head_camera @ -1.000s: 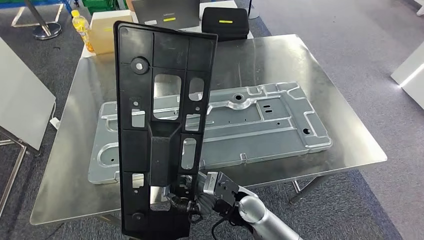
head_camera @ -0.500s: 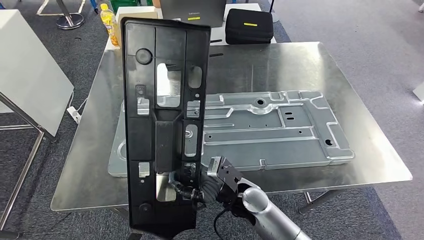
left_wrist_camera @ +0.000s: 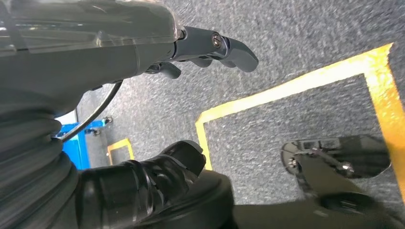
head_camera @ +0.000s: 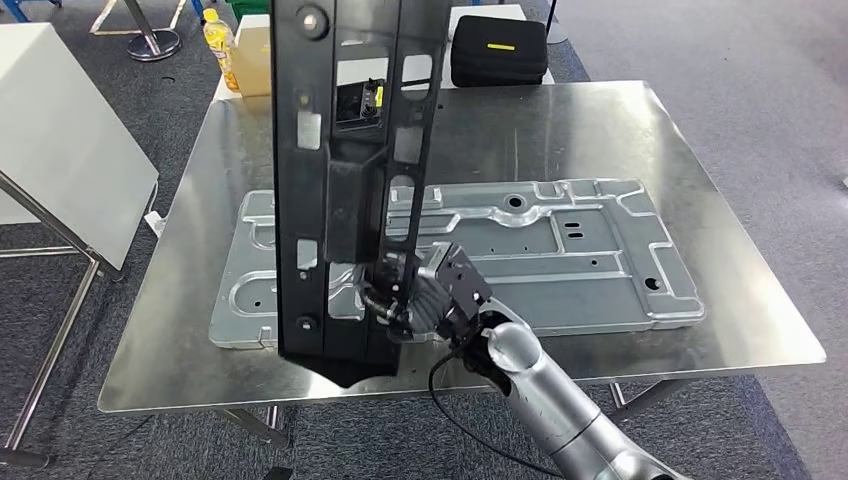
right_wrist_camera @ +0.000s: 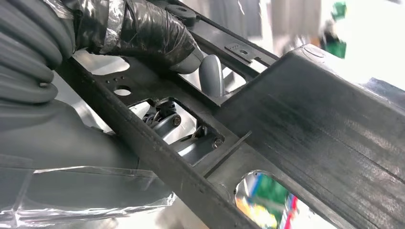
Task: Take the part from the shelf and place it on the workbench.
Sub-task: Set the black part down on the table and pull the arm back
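One black plastic part [head_camera: 345, 180] stands upright in the right hand [head_camera: 405, 295], whose fingers [right_wrist_camera: 210, 74] grip its frame, above the workbench [head_camera: 620, 130] and its grey metal panel [head_camera: 560, 250]. Left hand [left_wrist_camera: 143, 52] hangs over carpet, fingers loosely apart, holding nothing.

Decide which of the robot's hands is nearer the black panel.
Right. The right hand grips the black panel above the workbench; the left hand hangs over carpet.

You have one black part [head_camera: 345, 170], one stamped metal panel [head_camera: 560, 250], one workbench [head_camera: 700, 170], one black case [head_camera: 497, 50], one yellow bottle [head_camera: 220, 45].
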Tool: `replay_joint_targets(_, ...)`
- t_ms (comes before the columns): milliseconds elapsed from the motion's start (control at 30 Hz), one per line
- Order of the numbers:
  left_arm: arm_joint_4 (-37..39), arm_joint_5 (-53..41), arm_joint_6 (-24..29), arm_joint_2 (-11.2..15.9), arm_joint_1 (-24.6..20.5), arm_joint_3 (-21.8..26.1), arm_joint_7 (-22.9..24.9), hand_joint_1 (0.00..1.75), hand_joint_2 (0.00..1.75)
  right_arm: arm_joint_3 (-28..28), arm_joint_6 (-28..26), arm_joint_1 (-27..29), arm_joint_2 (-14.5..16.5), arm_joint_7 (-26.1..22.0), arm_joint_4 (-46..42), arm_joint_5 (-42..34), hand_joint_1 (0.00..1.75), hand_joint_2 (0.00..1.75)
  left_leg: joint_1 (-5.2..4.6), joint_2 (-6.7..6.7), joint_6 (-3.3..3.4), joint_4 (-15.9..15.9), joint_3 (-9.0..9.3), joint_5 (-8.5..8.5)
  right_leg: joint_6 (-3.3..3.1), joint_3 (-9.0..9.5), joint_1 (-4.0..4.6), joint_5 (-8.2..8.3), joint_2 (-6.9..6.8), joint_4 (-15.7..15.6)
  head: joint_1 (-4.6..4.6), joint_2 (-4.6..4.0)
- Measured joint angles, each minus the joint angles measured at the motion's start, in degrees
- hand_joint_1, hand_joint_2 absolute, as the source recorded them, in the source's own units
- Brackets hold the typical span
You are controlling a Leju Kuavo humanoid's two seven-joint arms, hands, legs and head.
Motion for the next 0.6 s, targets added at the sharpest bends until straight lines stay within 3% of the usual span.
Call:
replay_joint_targets(33,0.0,-0.1,-0.2,0.0,-0.1,-0.1,0.0,0.00,1.75,-0.8,-0.4,-0.8,0.2,0.1,0.2,-0.2,1.75,1.75,-0.09,0.03,0.36,-1.5,0.69,0.22,0.27,-0.18,0.10,-0.09,-0.03,0.2,0.01,0.00)
replay_joint_targets(167,0.0,-0.4,-0.5,0.0,0.0,-0.4,0.2,0.00,1.75,-4.2,-2.7,-4.3,1.0,1.1,1.1,0.1,1.75,1.75,-0.13,-0.27,1.79,-2.1,0.61,0.53,1.33,-0.82,0.13,-0.60,0.00,1.1,0.02,0.00)
replay_joint_targets(233,0.0,-0.6,-0.6,0.0,-0.1,-0.7,0.2,0.00,1.75,-5.8,-4.2,-6.3,1.3,1.7,1.3,1.1,1.75,1.75,-0.01,-0.31,2.37,-2.4,0.63,0.80,1.92,-2.67,-0.12,-3.15,0.24,5.2,0.03,0.00)
replay_joint_targets(300,0.0,-0.7,-0.6,0.0,-0.1,-1.0,0.2,0.00,1.75,-6.7,-5.2,-7.6,1.3,2.1,1.4,2.0,1.75,1.75,-0.02,-0.39,2.59,-2.4,0.58,0.83,2.31,-6.03,-0.18,-6.47,0.42,12.4,0.04,0.00)
replay_joint_targets(333,0.0,-0.7,-0.6,0.0,-0.1,-1.1,0.2,0.00,1.75,-7.0,-5.6,-7.8,1.3,2.2,1.6,2.5,1.75,1.75,-0.02,-0.45,2.60,-2.4,0.58,0.82,2.39,-7.44,-0.20,-7.23,0.46,15.2,0.03,0.00)
replay_joint_targets(367,0.0,-0.7,-0.6,0.0,0.0,-1.2,0.2,0.00,1.75,-7.2,-6.1,-8.0,1.3,2.3,1.7,3.1,1.75,1.75,-0.03,-0.54,2.60,-2.4,0.60,0.82,2.36,-7.97,-0.21,-6.83,0.48,16.0,0.03,0.00)
replay_joint_targets(400,0.0,-0.7,-0.6,0.0,0.0,-1.3,0.2,0.00,1.75,-7.3,-6.9,-8.1,1.4,2.3,1.8,4.1,1.75,1.75,-0.03,-0.64,2.59,-2.3,0.63,0.81,2.23,-7.46,-0.20,-5.42,0.52,14.7,0.04,0.00)
replay_joint_targets(500,0.0,-0.8,-0.6,-0.1,-0.1,-1.4,0.2,0.00,1.75,-7.3,-11.4,-9.1,1.5,2.5,2.0,9.8,1.75,1.75,-0.12,-0.91,2.32,-2.3,0.65,0.77,1.45,-2.51,0.03,-0.13,0.91,3.7,0.04,0.00)
replay_joint_targets(533,0.0,-0.8,-0.6,-0.1,-0.1,-1.4,0.3,0.00,1.75,-7.3,-13.4,-9.5,1.6,2.7,2.0,12.2,1.75,1.75,-0.18,-0.96,2.09,-2.3,0.55,0.83,1.23,-1.48,0.19,0.50,1.03,1.3,0.03,0.00)
replay_joint_targets(600,0.0,-0.8,-0.7,-0.1,-0.1,-1.4,0.3,0.00,1.75,-7.3,-16.3,-10.0,1.7,3.0,2.0,15.8,1.75,1.75,-0.25,-1.05,1.47,-2.5,0.43,1.01,0.91,-1.03,0.47,0.52,1.13,0.1,0.02,0.00)
